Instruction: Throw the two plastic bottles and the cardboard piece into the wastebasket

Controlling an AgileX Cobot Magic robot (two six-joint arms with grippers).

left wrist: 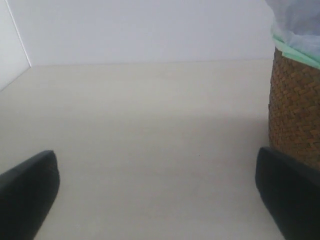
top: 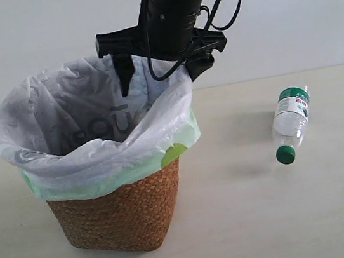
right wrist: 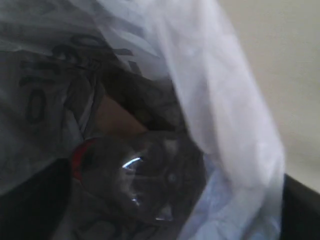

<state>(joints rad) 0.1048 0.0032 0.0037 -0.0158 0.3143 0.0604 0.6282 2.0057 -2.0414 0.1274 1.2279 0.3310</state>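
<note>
To the left of the wastebasket (top: pixel 123 216) the worktop (top: pixel 269 224) lies bare as far as I can see, meeting the pale wall (top: pixel 309 7) in one plain line. The left gripper (left wrist: pixel 155 197) hangs low over that surface. Its two dark fingers (left wrist: pixel 25 195) are set wide apart with nothing between them, and the basket's wicker side is just beside one of them. The basket stands upright, brown weave below, with a crinkled white and light-green bag (top: pixel 100 168) folded out over its rim. The right arm (top: pixel 174 7), black and cabled, comes down steeply above the right side of the rim, and the right gripper (top: pixel 163 82) is spread wide with one finger inside the bag and one outside, holding nothing. Down inside the bag lies a clear bottle with a red label (right wrist: pixel 135 175), blurred. Further right, well apart from the basket and with open worktop all round, the shorter bottle (top: pixel 291 122) lies on its side, green cap toward the front.
</note>
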